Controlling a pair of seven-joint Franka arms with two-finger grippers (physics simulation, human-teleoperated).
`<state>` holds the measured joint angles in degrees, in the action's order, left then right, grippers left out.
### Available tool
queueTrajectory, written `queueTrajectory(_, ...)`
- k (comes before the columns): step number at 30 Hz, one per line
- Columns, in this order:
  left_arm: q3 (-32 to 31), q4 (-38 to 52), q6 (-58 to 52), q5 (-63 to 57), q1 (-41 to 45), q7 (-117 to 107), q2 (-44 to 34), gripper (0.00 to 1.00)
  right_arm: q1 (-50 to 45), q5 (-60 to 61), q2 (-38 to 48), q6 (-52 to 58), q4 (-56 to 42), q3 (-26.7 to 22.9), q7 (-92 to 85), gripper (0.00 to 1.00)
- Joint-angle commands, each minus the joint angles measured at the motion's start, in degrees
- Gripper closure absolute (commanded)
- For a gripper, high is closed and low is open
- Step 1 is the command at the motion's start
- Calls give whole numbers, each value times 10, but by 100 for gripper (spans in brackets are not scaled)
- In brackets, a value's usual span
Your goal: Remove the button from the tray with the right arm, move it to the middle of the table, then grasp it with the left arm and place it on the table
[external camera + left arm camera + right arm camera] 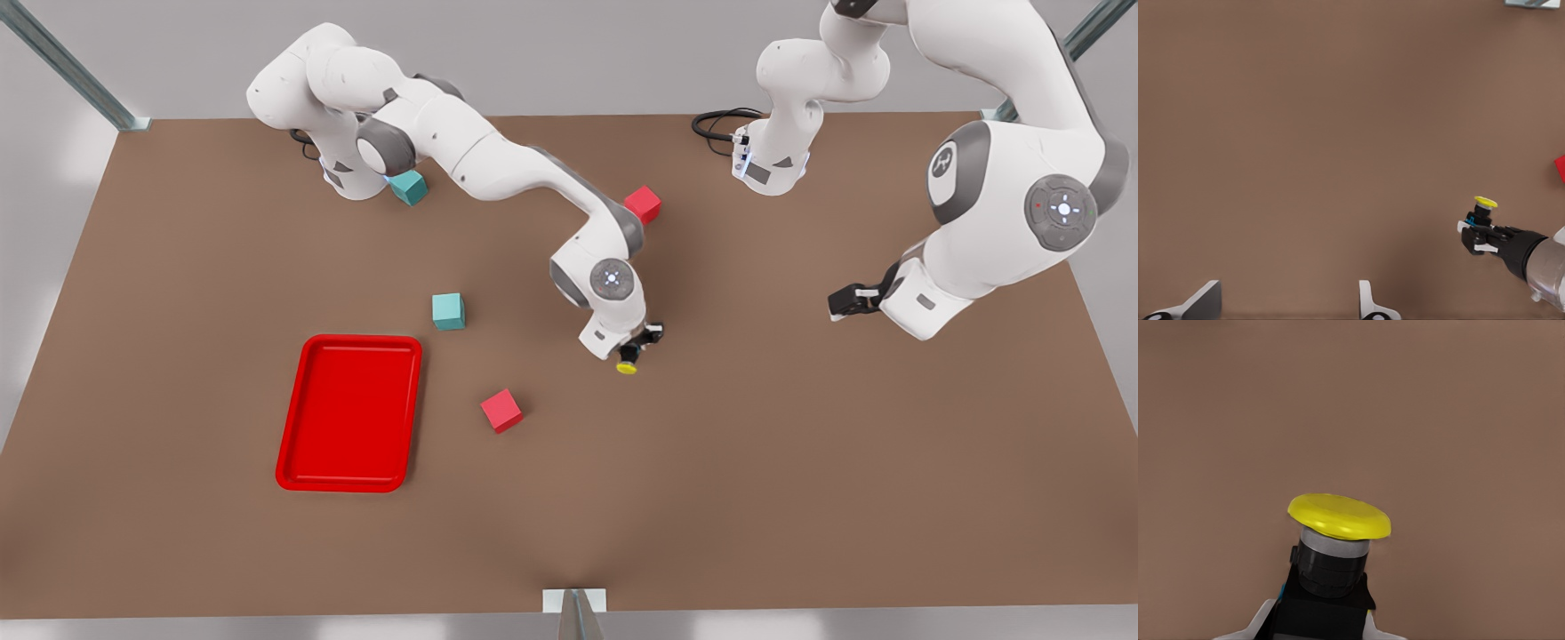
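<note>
Front view first: my right gripper (633, 348) sits near the centre of the frame, clamped on the button (628, 365), whose yellow cap pokes out just below the fingers, above the brown table (800, 498). The red tray (349, 412) lies at lower left with nothing in it, well apart from the button, so I judge the carry to the middle as good as done. My left gripper (845, 302) waits at the right of the frame, well apart from the button; from here I cannot tell how its fingers stand. Scattered cubes lie about, none in the path between the two grippers.

Left wrist view: my left fingertips (1368, 300) show at the bottom edge, spread wide with bare table between them, so that gripper is open. At lower right the right gripper (1479, 230) holds the button (1485, 208) with its cap clear of the fingers. For the handover I should bring the open fingers in around the button where my right fingers leave room, close before the right lets go, and avoid knocking it.

Right wrist view: the button (1337, 540) sits at lower centre, a flat round yellow cap over a grey ring and a black ribbed collar, its dark body held low between my right fingers, tilted a little.
</note>
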<state>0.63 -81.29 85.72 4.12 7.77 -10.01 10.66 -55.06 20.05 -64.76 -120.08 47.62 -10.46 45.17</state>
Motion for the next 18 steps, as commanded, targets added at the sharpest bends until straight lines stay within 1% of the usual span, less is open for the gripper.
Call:
queueTrajectory(1,0,0,-1,-1,1,-16,2,0,12,-3,-13,-101,-7,0,243,55)
queueTrajectory(2,0,0,-1,-1,1,-17,2,0,17,-3,-16,-114,-8,0,256,48)
queueTrajectory(3,0,0,1,-1,0,-17,13,0,19,-3,-22,-115,-16,1,258,0)
queueTrajectory(7,0,1,2,0,0,-16,21,0,24,-3,0,-39,-16,1,243,0)
queueTrajectory(8,0,2,1,0,2,-16,21,0,24,-4,21,-24,-9,2,242,0)
queueTrajectory(9,0,2,0,0,2,-16,18,0,31,-4,60,-17,4,4,216,0)
queueTrajectory(10,-2,2,2,1,2,-11,20,0,43,-5,117,-6,70,18,172,0)
queueTrajectory(11,-6,2,8,2,4,-5,21,0,51,-6,195,2,171,20,94,0)
queueTrajectory(12,-20,15,9,1,4,-4,23,0,70,-10,260,39,247,23,20,0)
queueTrajectory(13,-33,17,13,-1,12,-2,32,0,112,-21,329,66,326,42,-48,0)
queueTrajectory(15,-43,28,16,0,81,3,46,0,204,-77,440,100,459,45,-176,0)
queueTrajectory(16,-43,68,14,0,128,3,72,0,267,-97,474,111,494,45,-249,0)
queueTrajectory(18,-42,82,48,-1,184,11,112,0,385,-170,531,121,542,43,-423,0)
